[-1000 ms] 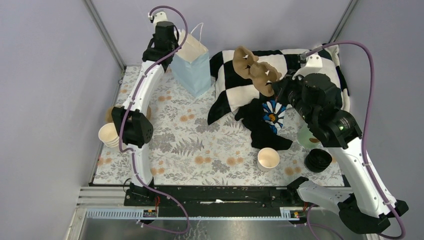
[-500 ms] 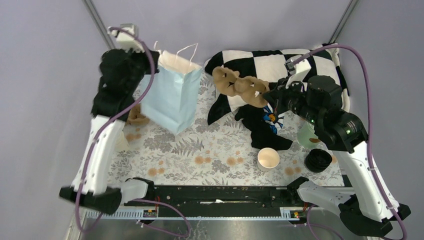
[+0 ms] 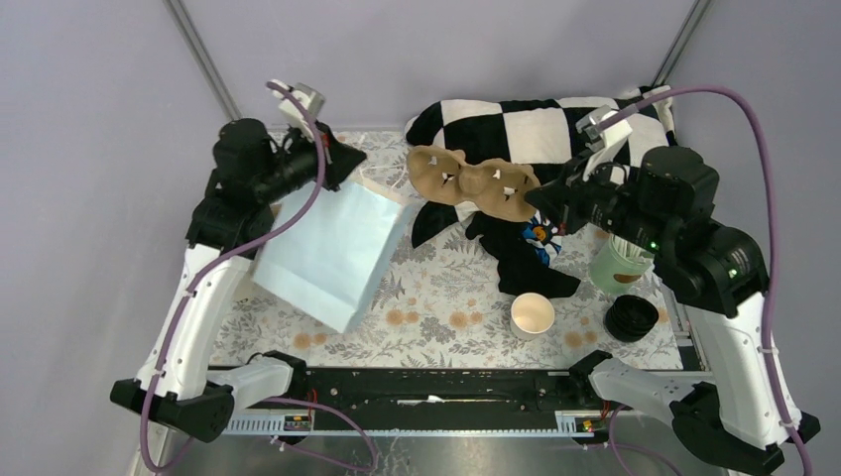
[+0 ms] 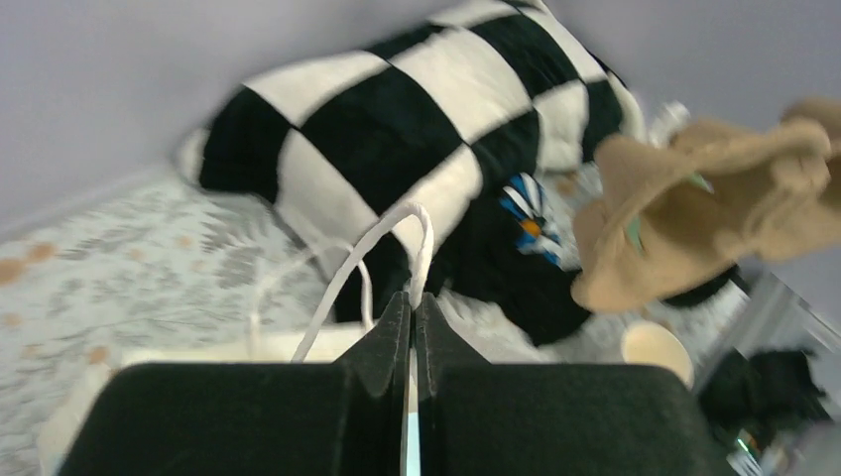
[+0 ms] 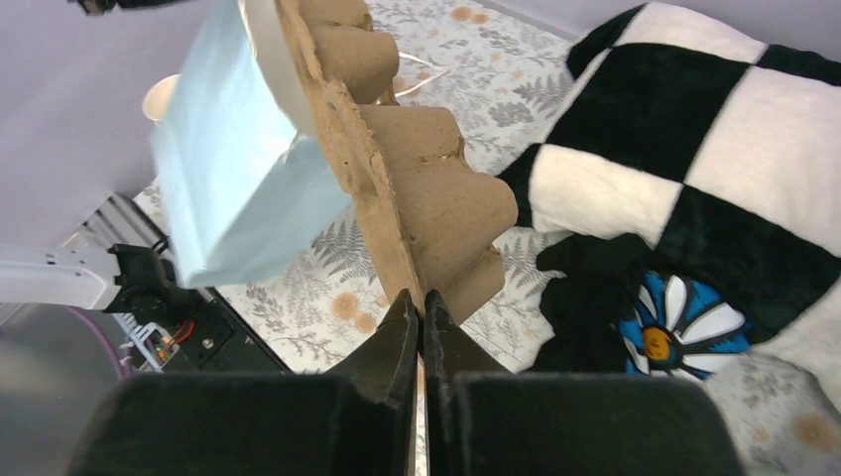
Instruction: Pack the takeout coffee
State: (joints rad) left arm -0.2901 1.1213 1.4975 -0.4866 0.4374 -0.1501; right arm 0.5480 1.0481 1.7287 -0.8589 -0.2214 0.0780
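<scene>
The left pincer (image 3: 340, 160) was pressed together on the white cord handle (image 4: 372, 260) of a pale blue paper bag (image 3: 332, 248). The bag hung tilted beneath it, its mouth up at the pincer and its base slanting down toward the arm bases. Whether its lowest corner touched the floral surface (image 3: 436, 297) could not be told.

The right pincer (image 3: 540, 196) was likewise closed, pinching the edge of a brown pulp cup carrier (image 3: 474, 180). The carrier stuck out sideways from the fingertips toward the left pincer, held clear of the surface, and its far end came near the bag's mouth.

The takeout coffee cup (image 3: 533, 314) stood upright and lidless on the surface, below the right pincer and nearer the arm bases, touched by neither pincer and well apart from the left one. A stack of black lids (image 3: 631, 317) lay beside it, out to the right pincer's right. Near the lids stood a mint-green cup (image 3: 617, 266), partly hidden behind the right arm. Directly under the right pincer lay a black cloth (image 3: 516, 260) with a blue and white flower on it. Beyond both pincers, against the back wall, rested a black-and-white checked cushion (image 3: 526, 124).
</scene>
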